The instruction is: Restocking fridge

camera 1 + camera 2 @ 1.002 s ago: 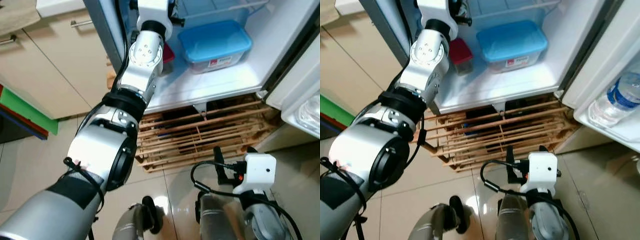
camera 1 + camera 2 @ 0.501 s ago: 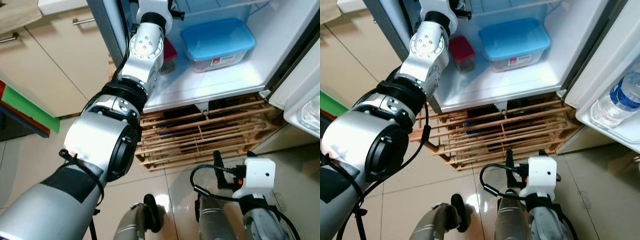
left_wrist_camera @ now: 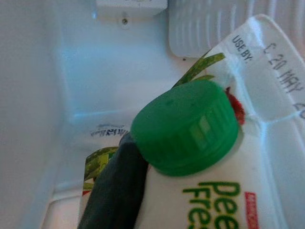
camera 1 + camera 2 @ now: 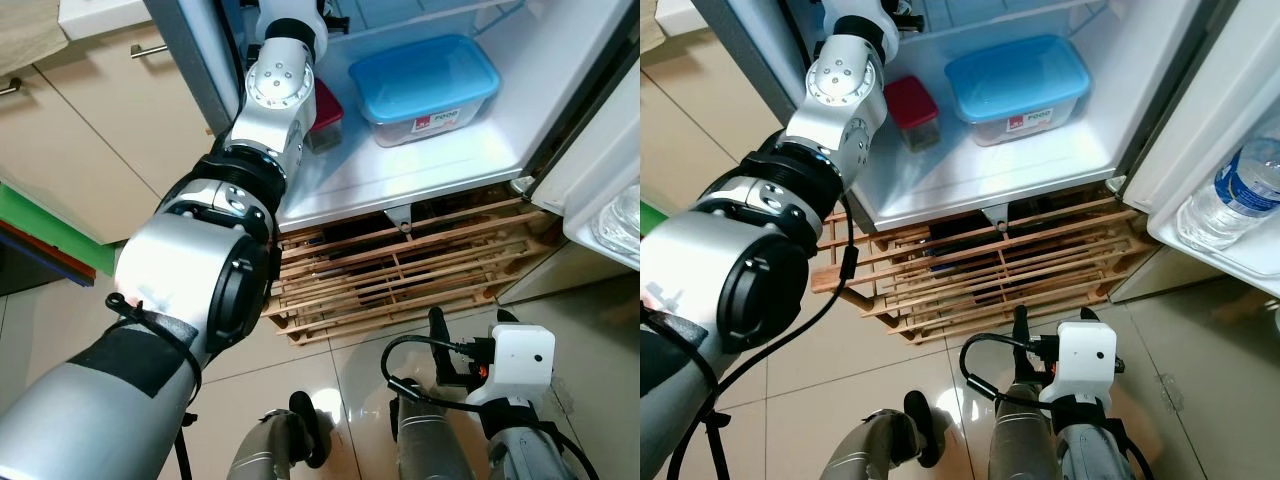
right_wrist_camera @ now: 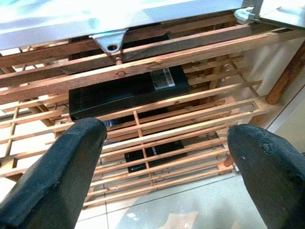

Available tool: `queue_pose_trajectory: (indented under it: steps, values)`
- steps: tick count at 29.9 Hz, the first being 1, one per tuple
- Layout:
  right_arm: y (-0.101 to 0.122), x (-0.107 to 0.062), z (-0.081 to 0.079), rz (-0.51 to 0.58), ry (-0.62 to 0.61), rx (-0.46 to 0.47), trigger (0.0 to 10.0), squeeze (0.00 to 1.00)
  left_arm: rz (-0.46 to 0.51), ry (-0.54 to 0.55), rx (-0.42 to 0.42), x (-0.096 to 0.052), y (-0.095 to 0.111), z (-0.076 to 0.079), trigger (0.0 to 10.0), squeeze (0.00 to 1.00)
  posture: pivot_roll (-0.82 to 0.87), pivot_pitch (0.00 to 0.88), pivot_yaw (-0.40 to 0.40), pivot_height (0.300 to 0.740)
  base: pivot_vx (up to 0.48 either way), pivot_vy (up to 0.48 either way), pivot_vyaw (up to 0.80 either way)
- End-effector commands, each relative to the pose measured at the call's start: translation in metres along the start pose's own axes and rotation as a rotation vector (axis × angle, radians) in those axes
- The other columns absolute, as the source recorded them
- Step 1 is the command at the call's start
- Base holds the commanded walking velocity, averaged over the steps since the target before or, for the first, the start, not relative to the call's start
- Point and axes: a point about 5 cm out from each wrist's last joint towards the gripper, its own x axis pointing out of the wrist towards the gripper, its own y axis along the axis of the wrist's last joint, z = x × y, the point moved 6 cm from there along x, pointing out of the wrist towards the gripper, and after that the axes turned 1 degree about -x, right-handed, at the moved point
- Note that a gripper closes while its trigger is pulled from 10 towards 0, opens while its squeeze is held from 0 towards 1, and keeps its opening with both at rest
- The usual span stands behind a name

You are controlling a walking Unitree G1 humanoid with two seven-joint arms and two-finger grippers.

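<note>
We reach our left arm (image 4: 265,130) up and forward into the open fridge (image 4: 470,165), past the left edge of its lower compartment. In the left wrist view our left gripper (image 3: 143,191) is closed on a white carton (image 3: 224,191) printed with green lettering and topped by a green screw cap (image 3: 185,126). One black finger (image 3: 116,191) lies pressed along the carton's side just below the cap, touching it; the other finger is hidden behind the carton. The carton sits tilted across the view, inside the fridge, with the white back wall (image 3: 95,71) and a ribbed panel (image 3: 205,24) behind it. A "USE BY" stamp runs along its folded top edge.

On the fridge floor rests a clear food box with a blue lid (image 4: 425,80), and beside it, nearer our arm, a small jar with a red lid (image 4: 912,105). A water bottle (image 4: 1235,195) stands in the door shelf (image 4: 1215,250) on the right.

Our right gripper (image 5: 167,157) hangs low with its two black fingers spread wide apart, holding nothing, facing the wooden slatted pallet (image 4: 400,270) under the fridge. A black box (image 5: 128,93) lies between the slats. Beige cabinets (image 4: 110,110) stand to the left, above a tiled floor (image 4: 60,320).
</note>
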Motion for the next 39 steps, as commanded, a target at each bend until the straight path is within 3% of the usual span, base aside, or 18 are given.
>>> queue_pose_trajectory:
  steps: [1, 3, 5, 10, 12, 20, 24, 25, 28, 30, 37, 38, 39]
  values:
    - [0.003, -0.003, 0.001, 0.004, -0.006, 0.002, 10.0, 0.00, -0.052, 0.072, -0.057, 0.002, -0.006, -0.021, 10.0, 1.00, -0.46, 0.292, 0.179, 0.740, 0.000, 0.000, 0.00]
    - [0.003, -0.003, 0.000, 0.005, -0.004, -0.001, 10.0, 0.00, -0.085, 0.108, -0.180, 0.004, -0.006, -0.026, 10.0, 1.00, -0.46, 0.289, 0.178, 0.740, 0.000, 0.000, 0.00]
    - [0.004, -0.003, 0.000, 0.006, -0.002, -0.003, 10.0, 0.00, -0.106, 0.115, -0.253, 0.005, -0.007, -0.025, 10.0, 1.00, -0.46, 0.290, 0.177, 0.740, 0.000, 0.000, 0.00]
    - [0.004, -0.003, 0.000, 0.006, -0.001, -0.004, 10.0, 0.00, -0.110, 0.115, -0.289, 0.007, -0.004, -0.023, 10.0, 1.00, -0.46, 0.292, 0.177, 0.740, 0.000, 0.000, 0.00]
    - [0.004, -0.004, 0.000, 0.005, -0.002, -0.004, 10.0, 0.00, -0.023, 0.076, -0.188, 0.013, 0.022, -0.014, 10.0, 1.00, -0.46, 0.295, 0.177, 0.740, 0.000, 0.000, 0.00]
    - [0.004, -0.002, -0.001, 0.004, 0.004, -0.004, 10.0, 0.00, 0.109, 0.062, -0.178, 0.018, 0.064, -0.002, 10.0, 1.00, -0.45, 0.295, 0.173, 0.740, 0.000, 0.000, 0.00]
    - [0.005, 0.000, -0.002, 0.009, 0.006, -0.005, 10.0, 0.00, 0.290, 0.074, -0.114, 0.017, 0.107, -0.004, 10.0, 1.00, -0.44, 0.287, 0.176, 0.740, 0.000, 0.000, 0.00]
    - [0.005, 0.000, -0.002, 0.009, 0.006, -0.005, 10.0, 0.00, 0.290, 0.074, -0.114, 0.017, 0.107, -0.004, 10.0, 1.00, -0.44, 0.287, 0.176, 0.740, 0.000, 0.000, 0.00]
    - [0.005, 0.002, -0.002, 0.011, 0.006, -0.004, 10.0, 0.00, 0.401, 0.062, -0.056, 0.014, 0.134, 0.000, 10.0, 1.00, -0.43, 0.283, 0.175, 0.740, 0.000, 0.000, 0.00]
    - [0.005, 0.003, -0.002, 0.012, 0.008, -0.003, 10.0, 0.00, 0.391, 0.035, -0.071, 0.015, 0.136, 0.005, 10.0, 1.00, -0.43, 0.280, 0.174, 0.740, 0.000, 0.000, 0.00]
    - [0.006, 0.007, -0.004, 0.019, 0.017, -0.002, 10.0, 0.00, 0.266, -0.017, -0.141, 0.019, 0.108, 0.009, 10.0, 1.00, -0.41, 0.272, 0.176, 0.740, 0.000, 0.000, 0.00]
    - [0.006, 0.007, -0.005, 0.019, 0.018, -0.001, 10.0, 0.00, 0.249, -0.048, -0.155, 0.018, 0.104, 0.016, 10.0, 0.00, -0.41, 0.272, 0.177, 0.740, 0.000, 0.000, 0.00]
    - [0.005, 0.007, -0.005, 0.019, 0.018, -0.001, 10.0, 0.00, 0.237, -0.071, -0.164, 0.018, 0.100, 0.020, 10.0, 0.00, -0.41, 0.271, 0.177, 0.740, 0.000, 0.000, 0.00]
